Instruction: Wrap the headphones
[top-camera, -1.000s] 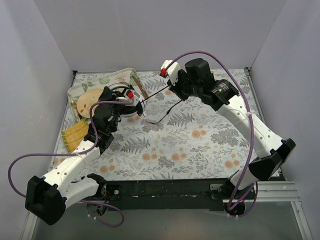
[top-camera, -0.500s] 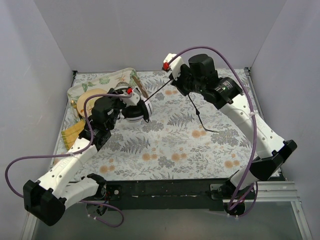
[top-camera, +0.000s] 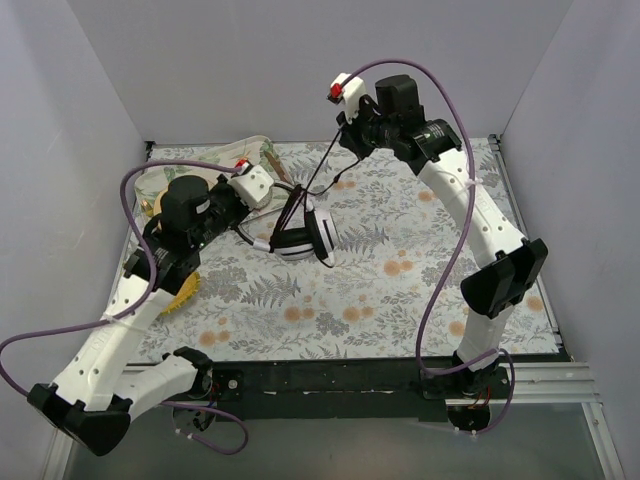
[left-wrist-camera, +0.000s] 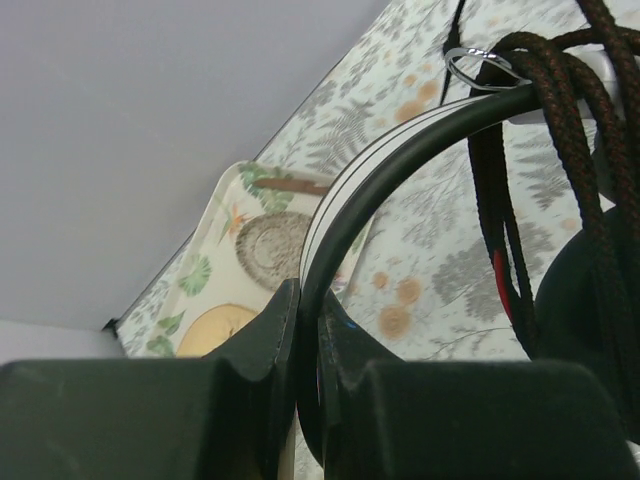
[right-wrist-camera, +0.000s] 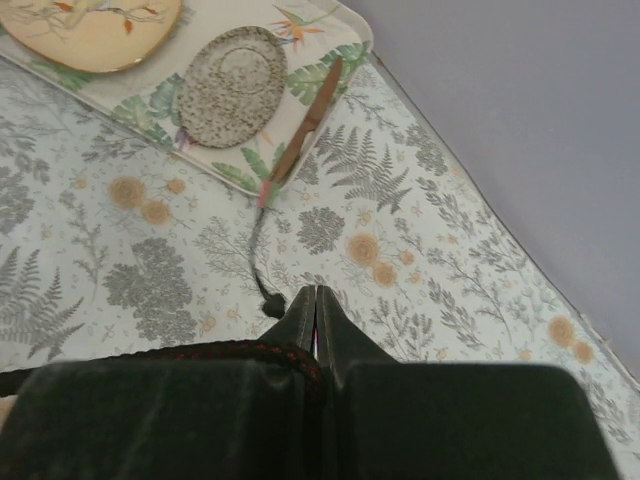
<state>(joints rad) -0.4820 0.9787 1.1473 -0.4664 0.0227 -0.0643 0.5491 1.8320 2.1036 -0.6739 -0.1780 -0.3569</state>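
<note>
The headphones (top-camera: 300, 238), with white-and-black ear cups, hang above the table left of centre. My left gripper (top-camera: 268, 190) is shut on their thin curved headband (left-wrist-camera: 400, 150); the left wrist view shows the band pinched between the jaws (left-wrist-camera: 308, 300). The thin black cable (top-camera: 320, 170) is looped several times round the headband (left-wrist-camera: 560, 90) and runs taut up to my right gripper (top-camera: 342, 135), raised near the back wall. The right gripper (right-wrist-camera: 316, 295) is shut on the cable (right-wrist-camera: 230, 350). A short dark tail ending in a plug (right-wrist-camera: 270, 305) shows beyond the fingertips.
A leaf-patterned tray (top-camera: 200, 165) lies at the back left, holding a yellow plate (right-wrist-camera: 90, 30), a speckled saucer (right-wrist-camera: 228, 85) and a wooden stick (right-wrist-camera: 305, 120). A yellow ridged item (top-camera: 172, 288) lies at the left edge under my left arm. White walls enclose the table.
My left gripper has carried the headphones right and up, away from the tray. My right gripper has moved back, pulling the cable taut; the loose cable on the table is gone.
</note>
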